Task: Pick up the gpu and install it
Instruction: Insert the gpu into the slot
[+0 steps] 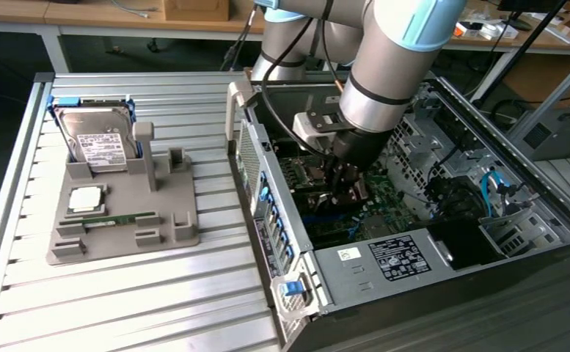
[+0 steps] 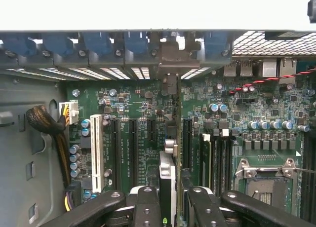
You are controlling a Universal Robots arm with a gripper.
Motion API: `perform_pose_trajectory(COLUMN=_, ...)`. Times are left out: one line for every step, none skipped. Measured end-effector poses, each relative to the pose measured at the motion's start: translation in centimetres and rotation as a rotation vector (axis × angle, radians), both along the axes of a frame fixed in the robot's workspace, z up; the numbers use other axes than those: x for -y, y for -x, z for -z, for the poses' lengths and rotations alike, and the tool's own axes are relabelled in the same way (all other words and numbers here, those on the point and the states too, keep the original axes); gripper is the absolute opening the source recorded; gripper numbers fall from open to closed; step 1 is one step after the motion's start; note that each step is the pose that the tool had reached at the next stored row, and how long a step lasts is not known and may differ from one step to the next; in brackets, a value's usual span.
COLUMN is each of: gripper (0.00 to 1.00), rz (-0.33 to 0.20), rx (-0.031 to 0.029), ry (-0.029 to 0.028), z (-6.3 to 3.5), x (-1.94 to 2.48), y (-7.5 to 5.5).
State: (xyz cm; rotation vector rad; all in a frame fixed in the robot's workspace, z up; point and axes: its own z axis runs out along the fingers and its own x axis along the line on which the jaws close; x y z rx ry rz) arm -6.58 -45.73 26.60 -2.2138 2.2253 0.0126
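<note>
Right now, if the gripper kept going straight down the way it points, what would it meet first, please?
Probably the motherboard: the gripper holds the gpu edge-on above its expansion slots, though depth is unclear.

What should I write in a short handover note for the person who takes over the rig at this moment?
Gripper: shut on the gpu, held edge-on, inside the open computer case.
GPU: over the motherboard, above the expansion slots, its bracket end toward the case's rear wall.
Tray: the hard drive, CPU and RAM stick sit there.
Done: gpu picked up and carried into the case.
Left: seating; whether it is in the slot cannot be told.
</note>
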Motion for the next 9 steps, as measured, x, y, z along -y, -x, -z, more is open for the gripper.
perform_pose_trajectory(gripper=0.27, rz=0.000, rx=-0.0001, ry=0.0001, z=0.00, x=0.00, y=0.00)
perform_pose_trajectory(gripper=0.27, rz=0.000, rx=-0.0001, ry=0.0002, z=-0.01, x=0.01, y=0.00)
perform_pose_trajectory(gripper=0.27, rz=0.000, rx=-0.0001, ry=0.0002, z=-0.01, x=0.01, y=0.00)
perform_pose_trajectory(gripper=0.27, rz=0.000, rx=0.0002, ry=0.0002, z=-0.03, x=0.02, y=0.01)
perform_pose_trajectory(gripper=0.27, rz=0.000, rx=0.0003, ry=0.0000, z=-0.08, x=0.02, y=0.01)
perform_pose_trajectory(gripper=0.27, rz=0.000, rx=0.0004, ry=-0.0002, z=-0.15, x=0.01, y=0.01)
perform_pose_trajectory(gripper=0.27, rz=0.000, rx=0.0004, ry=0.0000, z=-0.27, x=0.01, y=0.01)
perform_pose_trajectory(gripper=0.27, rz=0.000, rx=0.0004, ry=0.0001, z=-0.38, x=0.01, y=0.01)
perform_pose_trajectory(gripper=0.27, rz=0.000, rx=0.0006, ry=0.0000, z=-0.48, x=0.01, y=0.01)
